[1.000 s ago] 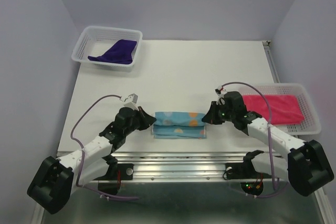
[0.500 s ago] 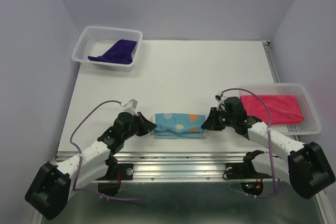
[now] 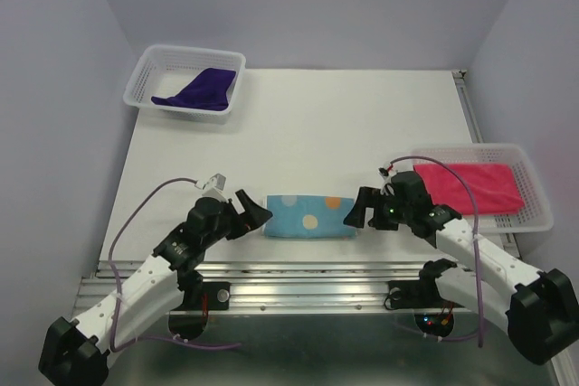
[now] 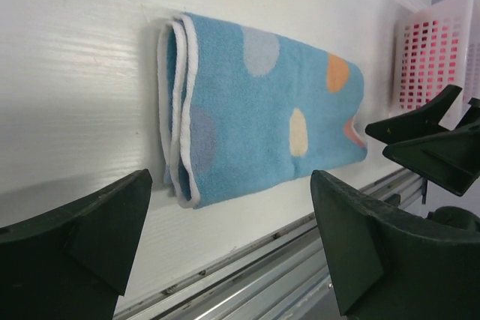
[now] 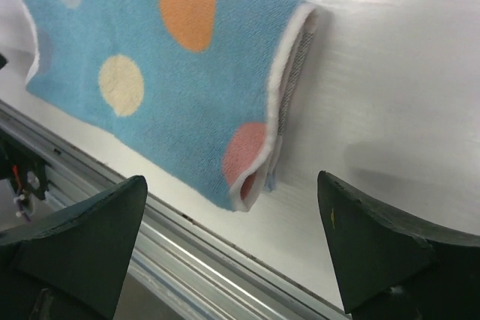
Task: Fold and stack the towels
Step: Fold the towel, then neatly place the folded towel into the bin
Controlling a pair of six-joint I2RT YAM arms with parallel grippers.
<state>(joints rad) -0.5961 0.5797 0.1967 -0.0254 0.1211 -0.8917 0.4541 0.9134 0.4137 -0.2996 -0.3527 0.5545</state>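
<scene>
**Item 1. Patterned towel**: light blue with orange, cream, pale blue and pink spots and a white border. It is folded into a narrow strip with its long side running left to right. It lies flat on the white counter close to the near edge, between the two arms. The left wrist view shows stacked folded layers at its left end. The right wrist view shows its right end folded over and slightly gaping.

**Item 2. Left jaws:** spread wide and holding nothing. They sit just beside the patterned towel's left end. The dark fingers stand on either side of that end without closing on it.

**Item 3. Right jaws:** spread wide and holding nothing. They sit just beside the patterned towel's right end, and both fingers are clear of the cloth.

**Item 4. Navy-purple towel**: loosely heaped, not folded flat. It lies inside a white mesh basket at the far left corner of the counter.

**Item 5. Pink towel**: folded flat. It lies inside a second white mesh basket at the right edge of the counter, just behind the right arm.
</scene>
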